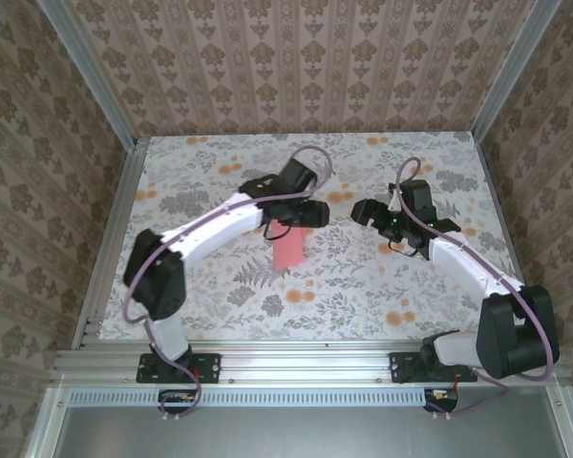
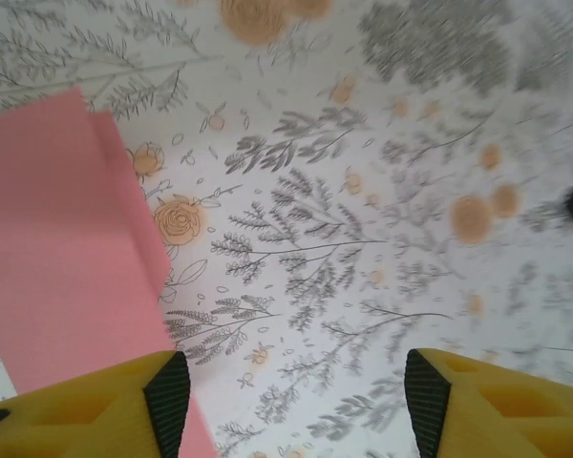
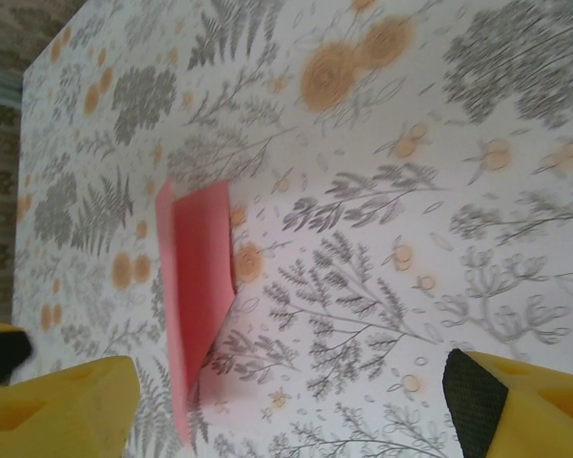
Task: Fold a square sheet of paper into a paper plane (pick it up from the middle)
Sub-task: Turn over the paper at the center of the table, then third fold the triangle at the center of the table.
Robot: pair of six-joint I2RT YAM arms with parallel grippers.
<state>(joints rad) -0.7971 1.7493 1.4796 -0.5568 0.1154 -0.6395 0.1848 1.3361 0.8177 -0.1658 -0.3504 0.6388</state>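
Observation:
The pink-red sheet of paper (image 1: 287, 250) lies on the flowered table, folded lengthwise into a narrow strip. In the left wrist view the paper (image 2: 57, 248) lies at the left, two layers showing, its lower edge running under my left fingertip (image 2: 167, 401). In the right wrist view the paper (image 3: 199, 286) has its upper layer lifted off the table, tapering toward the near end. My left gripper (image 1: 313, 212) hovers just beyond the strip's far end and stands open (image 2: 296, 405) and empty. My right gripper (image 1: 365, 210) is off to the strip's right, open (image 3: 286, 410) and empty.
The table (image 1: 363, 286) carries a cloth with grey leaf and small orange flower prints. Aluminium rails (image 1: 105, 248) and patterned walls (image 1: 296, 67) bound it on the left, right and far sides. The two grippers face each other about a hand's width apart.

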